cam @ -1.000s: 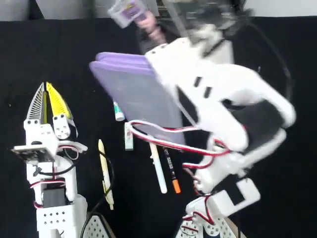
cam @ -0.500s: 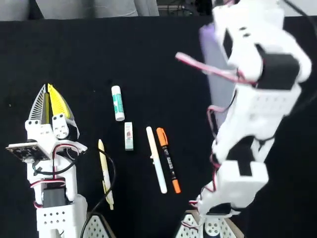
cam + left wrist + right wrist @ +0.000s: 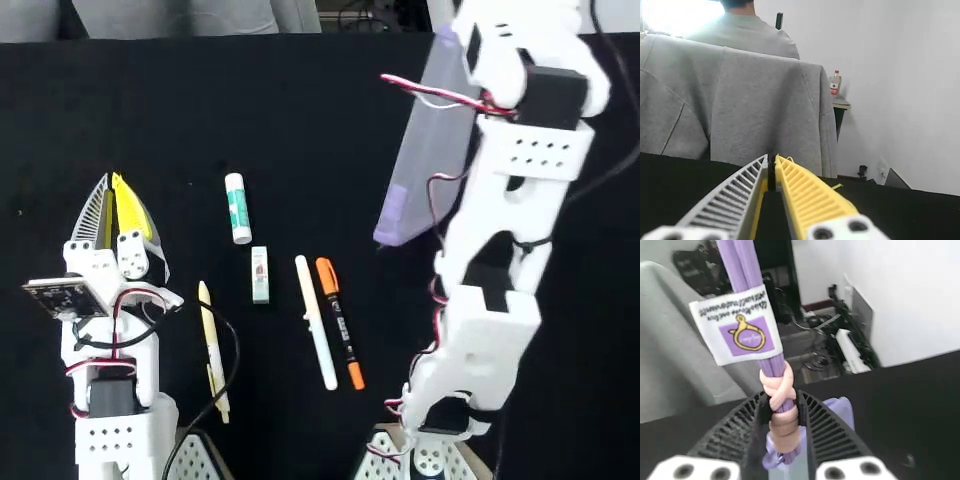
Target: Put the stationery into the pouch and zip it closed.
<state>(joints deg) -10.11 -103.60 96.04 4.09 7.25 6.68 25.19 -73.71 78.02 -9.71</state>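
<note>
The purple pouch (image 3: 425, 160) hangs in the air at the right of the table, held up by the right arm. In the right wrist view my right gripper (image 3: 782, 422) is shut on the pouch's pink pull loop (image 3: 781, 405), under a white paper tag (image 3: 737, 325). On the black table lie a glue stick (image 3: 237, 207), a small eraser (image 3: 260, 274), a white pen (image 3: 316, 321), an orange marker (image 3: 339, 321) and a yellow pen (image 3: 212, 349). My left gripper (image 3: 110, 203) rests shut at the left, its yellow and white fingers (image 3: 795, 192) together with nothing between them.
A grey-covered chair back (image 3: 730, 105) stands behind the table's far edge. The black table (image 3: 280, 110) has open room between the stationery and the hanging pouch. The right arm's white body (image 3: 490, 300) rises over the table's right side.
The right arm swung the pouch from the table's middle over to the right, uncovering the white pen and orange marker. The left arm barely shifted.
</note>
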